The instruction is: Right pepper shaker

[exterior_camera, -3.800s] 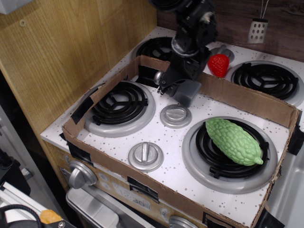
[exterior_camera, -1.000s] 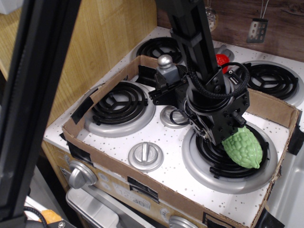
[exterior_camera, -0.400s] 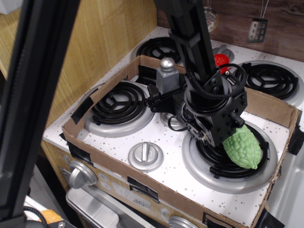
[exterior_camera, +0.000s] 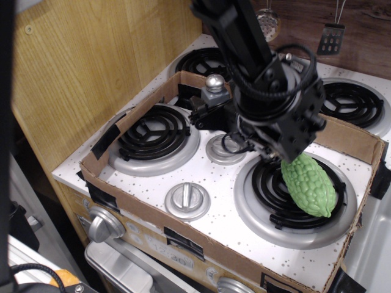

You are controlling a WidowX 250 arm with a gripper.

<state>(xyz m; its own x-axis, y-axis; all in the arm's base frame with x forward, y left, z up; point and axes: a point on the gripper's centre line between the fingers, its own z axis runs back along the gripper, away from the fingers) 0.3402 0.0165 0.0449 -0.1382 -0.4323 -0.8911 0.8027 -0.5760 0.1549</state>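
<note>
The pepper shaker point(exterior_camera: 215, 93) is a grey blocky shaker with a shiny silver ball cap. It stands upright at the back of the cardboard box, between the two front burners. My gripper point(exterior_camera: 206, 113) reaches in from the right on a black arm, and its dark fingers close around the shaker's lower body. The shaker's base is hidden behind the fingers, so I cannot tell whether it rests on the stove top.
A cardboard box rim point(exterior_camera: 140, 210) fences the stove top. A green bumpy gourd point(exterior_camera: 308, 183) lies on the right burner point(exterior_camera: 269, 210). Two flat silver knobs point(exterior_camera: 225, 148) point(exterior_camera: 187, 199) and the left burner point(exterior_camera: 153, 134) lie in front. A wooden wall point(exterior_camera: 91, 61) stands on the left.
The shaker, lying tilted 3.8 s ago, is upright now. Over the last second the arm's wrist swung up and back to the right, while the shaker hardly moved.
</note>
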